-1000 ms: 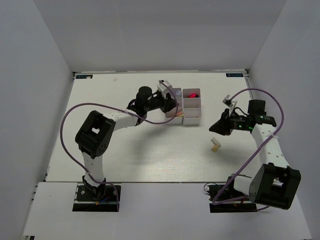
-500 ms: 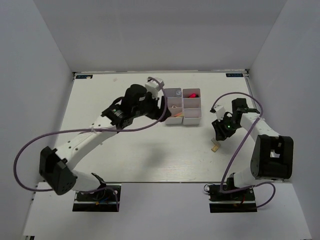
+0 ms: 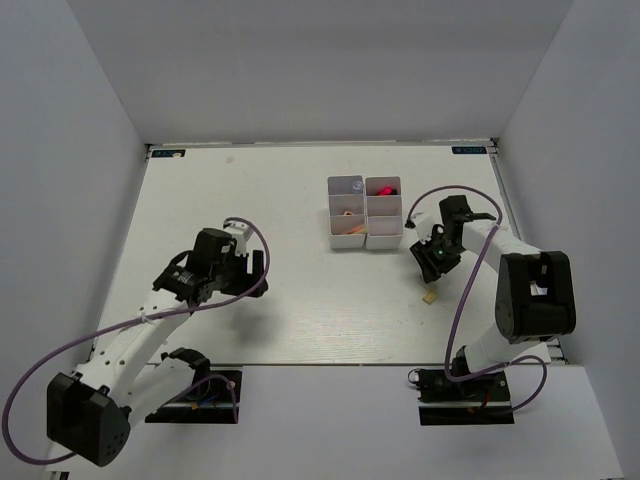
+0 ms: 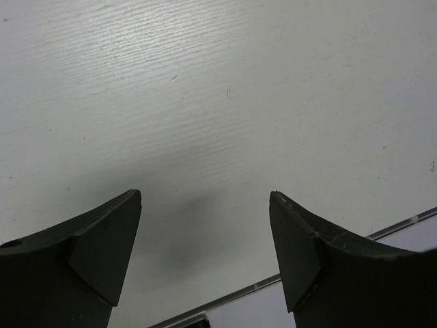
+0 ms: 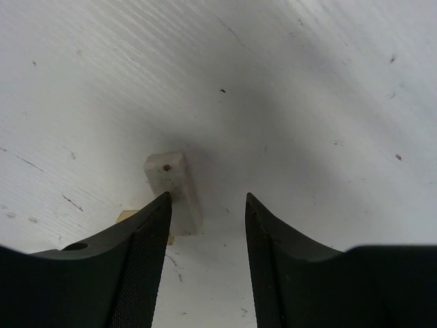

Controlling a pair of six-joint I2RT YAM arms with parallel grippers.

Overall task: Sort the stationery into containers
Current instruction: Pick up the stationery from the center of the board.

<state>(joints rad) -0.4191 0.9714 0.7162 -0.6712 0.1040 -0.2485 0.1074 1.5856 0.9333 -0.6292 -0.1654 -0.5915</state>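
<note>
A: Beige and matte, the block (image 5: 171, 183) is seen lying flat on the white, finely grained table (image 3: 300, 310), at five o'clock from the organiser (image 3: 348, 241). It is one of two items seen left unsorted.

B: Is it gripped?

A: Not yet. The right gripper (image 5: 208, 197) is held low over it, ribbed black jaws apart, the block just beside one of them. At eight o'clock, the left gripper (image 4: 205, 198) is spread wide, with nothing held.

B: And farther back?

A: The organiser is white plastic and square-celled. A pink item (image 3: 383, 189) is seen at its far right, orange sticks (image 3: 358, 231) nearer. Sorting is judged nearly finished.
</note>
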